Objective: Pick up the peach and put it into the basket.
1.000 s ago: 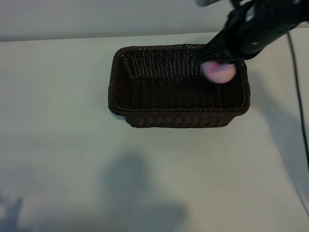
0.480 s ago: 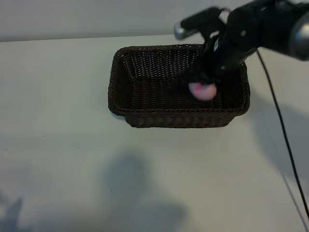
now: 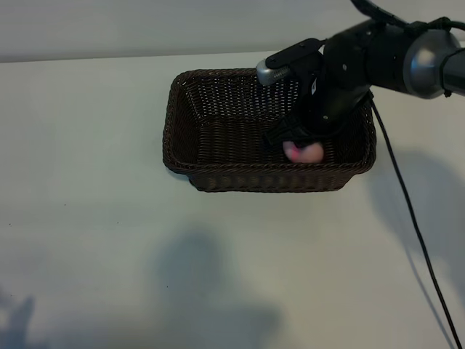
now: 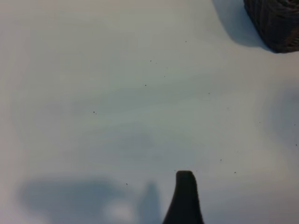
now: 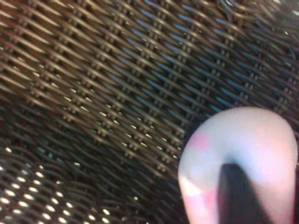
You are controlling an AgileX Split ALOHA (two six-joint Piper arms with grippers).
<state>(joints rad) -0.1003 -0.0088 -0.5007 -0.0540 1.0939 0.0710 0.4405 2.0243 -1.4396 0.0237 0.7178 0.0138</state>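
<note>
The peach (image 3: 304, 151), small, pale pink with a deeper blush, is low inside the dark-brown wicker basket (image 3: 269, 178), near its front wall at the right. My right gripper (image 3: 299, 142) reaches down into the basket and sits right on top of the peach. In the right wrist view the peach (image 5: 243, 135) lies against the woven basket (image 5: 117, 93) floor, partly hidden by a dark part of the gripper. Whether the peach is still held does not show. One dark finger (image 4: 185, 198) of my left gripper hangs over bare table, with nothing near it.
The basket stands at the far middle of a pale table (image 3: 109, 254). A black cable (image 3: 407, 211) trails from the right arm across the table's right side. A corner of the basket (image 4: 275, 23) shows in the left wrist view.
My right arm has come down and leftward from above the basket's far right rim, carrying the peach to the basket's floor near the front wall. The left side has not changed.
</note>
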